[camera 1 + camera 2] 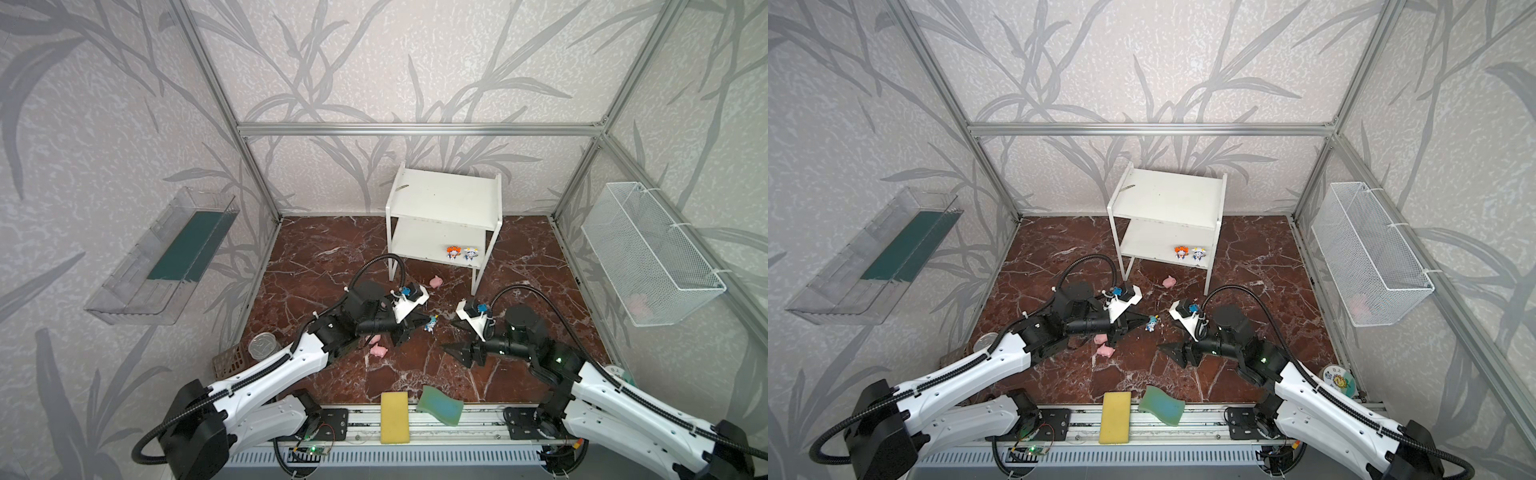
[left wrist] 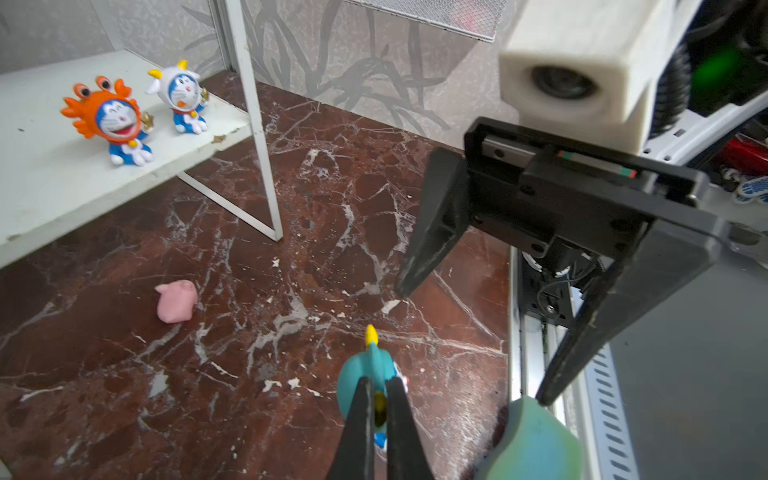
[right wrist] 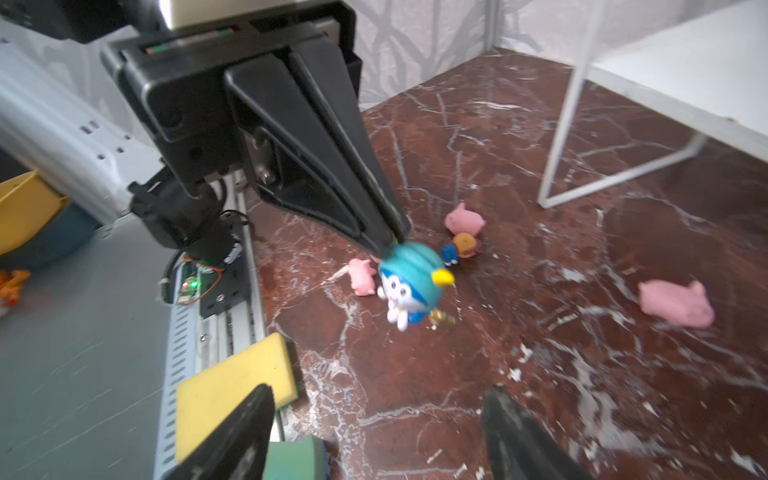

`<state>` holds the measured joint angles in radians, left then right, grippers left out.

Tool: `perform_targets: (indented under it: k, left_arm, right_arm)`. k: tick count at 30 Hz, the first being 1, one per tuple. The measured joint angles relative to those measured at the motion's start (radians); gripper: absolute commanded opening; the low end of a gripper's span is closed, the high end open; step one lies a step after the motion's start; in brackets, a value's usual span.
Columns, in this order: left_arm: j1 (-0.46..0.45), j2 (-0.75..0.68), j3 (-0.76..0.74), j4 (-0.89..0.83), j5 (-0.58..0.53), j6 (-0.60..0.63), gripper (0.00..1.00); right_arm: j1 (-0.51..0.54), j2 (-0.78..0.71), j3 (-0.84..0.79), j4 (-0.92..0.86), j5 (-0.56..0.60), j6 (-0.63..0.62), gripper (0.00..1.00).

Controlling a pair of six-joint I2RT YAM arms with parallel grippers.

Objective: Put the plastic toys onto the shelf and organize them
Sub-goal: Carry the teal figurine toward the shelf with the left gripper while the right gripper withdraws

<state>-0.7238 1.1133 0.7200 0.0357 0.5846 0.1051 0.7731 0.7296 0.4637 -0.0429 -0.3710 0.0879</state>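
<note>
My left gripper [image 1: 424, 323] [image 2: 379, 384] is shut on a teal-hooded blue and white figurine [image 1: 431, 323] [image 2: 360, 368] [image 3: 411, 282], pinching the back of its hood just above the marble floor. My right gripper [image 1: 451, 334] [image 3: 376, 395] stands open and empty a short way to the right of it. The white shelf [image 1: 444, 199] stands at the back. On its lower board sit an orange crab-hooded figurine [image 1: 453, 252] [image 2: 114, 120] and a white-hooded one [image 1: 470, 252] [image 2: 185, 99]. Pink pigs lie on the floor [image 1: 435, 282] [image 1: 379, 350] [image 3: 361, 276], with another small figurine [image 3: 461, 247] lying down.
A yellow sponge [image 1: 395, 417] and a green sponge [image 1: 440, 405] lie at the front edge. A white wire basket [image 1: 648, 253] hangs on the right wall, a clear tray [image 1: 166, 253] on the left. A tin can [image 1: 264, 345] beside a brown basket stands front left.
</note>
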Motion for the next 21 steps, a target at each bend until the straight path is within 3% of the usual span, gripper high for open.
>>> perform_targets:
  k: [10,21]
  left_arm:
    - [0.132,0.199,0.196,0.086,0.124,0.124,0.0]
    - [0.211,0.423,0.335,0.211,0.193,0.175,0.0]
  right_arm:
    - [-0.002,-0.184,-0.022,-0.108,0.239,0.053,0.85]
    - [-0.002,-0.201,-0.022,-0.151,0.311,0.061,0.85]
